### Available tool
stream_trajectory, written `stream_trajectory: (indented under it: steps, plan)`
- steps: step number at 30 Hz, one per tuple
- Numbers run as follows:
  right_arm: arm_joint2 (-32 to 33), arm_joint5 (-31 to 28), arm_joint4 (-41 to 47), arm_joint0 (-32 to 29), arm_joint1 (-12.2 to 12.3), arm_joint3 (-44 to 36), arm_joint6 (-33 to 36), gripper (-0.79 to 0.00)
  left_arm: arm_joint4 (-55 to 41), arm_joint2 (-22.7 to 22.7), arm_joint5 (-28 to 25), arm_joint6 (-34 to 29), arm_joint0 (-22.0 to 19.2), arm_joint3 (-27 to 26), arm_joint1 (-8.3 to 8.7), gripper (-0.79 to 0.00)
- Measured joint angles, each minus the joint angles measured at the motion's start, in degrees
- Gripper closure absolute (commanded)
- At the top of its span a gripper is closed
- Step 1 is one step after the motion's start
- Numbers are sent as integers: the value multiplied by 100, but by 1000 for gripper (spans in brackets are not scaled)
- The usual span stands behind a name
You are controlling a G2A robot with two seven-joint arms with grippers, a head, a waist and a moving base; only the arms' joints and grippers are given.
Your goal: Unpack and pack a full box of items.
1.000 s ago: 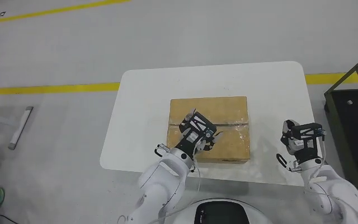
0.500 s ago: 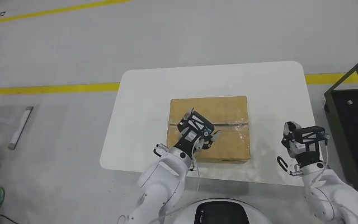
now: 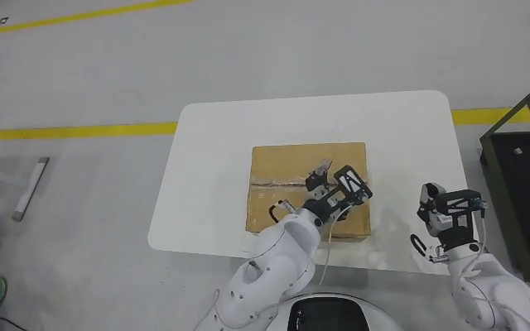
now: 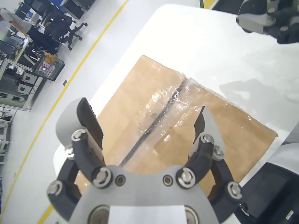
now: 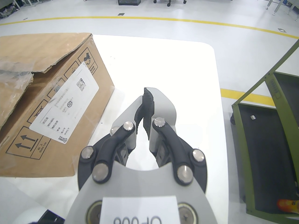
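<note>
The brown cardboard box [image 3: 281,165] sits closed on the white rounded tabletop [image 3: 397,124], directly beneath the left claw [image 4: 142,108]. That claw hangs over the lid with its jaws spread wide and nothing between them. A strip of crinkled clear tape [image 4: 172,96] runs along the centre seam below it and away ahead of it. The tape looks split, with a dark gap showing where the two flaps meet.

The right claw [image 5: 146,103] is off to the side of the box, over bare tabletop, its pads pressed together and empty. A white printed label [image 5: 64,108] on the box's end wall faces it.

If the box is full, as the task says, it is probably too heavy to lift by a flap. The corrugated walls should be stiff, while the flaps will bend and crease. The tape is likely slick and stretchy, so it makes a poor grip on its own.

The best hold seems to be a flap edge at the seam. The ragged, slightly raised flap corner [image 5: 58,54] beside the right claw offers a lip there. Pinch the board itself, not the film.
</note>
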Motion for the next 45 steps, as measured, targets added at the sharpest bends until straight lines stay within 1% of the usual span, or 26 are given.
stream_trajectory:
  steps: [2,3,5,7,8,9,10,18,20,23,25,27,28,30,33,36,38,42,43,44,45]
  plan:
    - [22,2,9,-16,-4,4,-7,0,-42,68,20,-105,-81,98,-42,-736]
    - [32,5,14,-23,-6,6,-7,0,-39,88,13,-155,-111,126,-56,-739]
    - [45,9,35,-34,-11,14,-10,0,-19,121,1,-250,-148,180,-81,-674]
    - [46,11,45,-34,-17,23,-12,0,53,153,-45,-344,-183,226,-99,-640]
    - [42,11,45,-30,-19,25,-9,0,102,168,-75,-380,-198,243,-105,-585]
    - [37,11,45,-25,-22,26,-3,0,154,183,-106,-417,-212,261,-111,-493]
    - [29,7,45,-17,-25,26,1,0,212,199,-135,-454,-223,285,-119,-449]
    - [-3,-23,82,43,-44,56,-11,0,359,199,-190,-492,-219,403,-165,-443]
    - [-7,-23,79,55,-49,59,-1,0,434,201,-204,-496,-208,400,-174,-382]
    - [-11,-23,71,69,-55,67,6,0,494,183,-189,-478,-178,381,-186,-348]
    - [-16,-23,68,76,-60,73,10,0,545,170,-182,-472,-155,370,-194,-354]
    - [-24,-25,69,84,-64,82,19,0,597,159,-175,-469,-134,362,-202,-388]
    - [-28,-25,70,88,-66,85,25,0,626,157,-178,-467,-127,361,-205,-391]
    - [-30,-25,70,95,-70,87,33,0,684,155,-187,-459,-114,357,-212,-453]
    - [-33,-36,74,103,-76,88,41,0,805,158,-209,-446,-91,347,-221,-443]
    - [-31,-47,81,111,-82,92,48,0,903,164,-240,-424,-58,320,-232,-456]
    - [-32,-49,77,117,-85,95,51,0,974,168,-273,-400,-45,311,-236,-449]
    - [-41,-63,76,131,-92,110,62,0,1070,150,-304,-345,2,310,-246,-406]
    - [-42,-68,75,135,-94,118,62,0,1109,143,-312,-338,13,315,-248,-409]
    - [-42,-71,77,138,-96,123,63,0,1136,138,-315,-332,19,319,-251,-385]
    - [-42,-75,79,142,-97,128,66,0,1167,131,-320,-324,25,326,-255,-379]
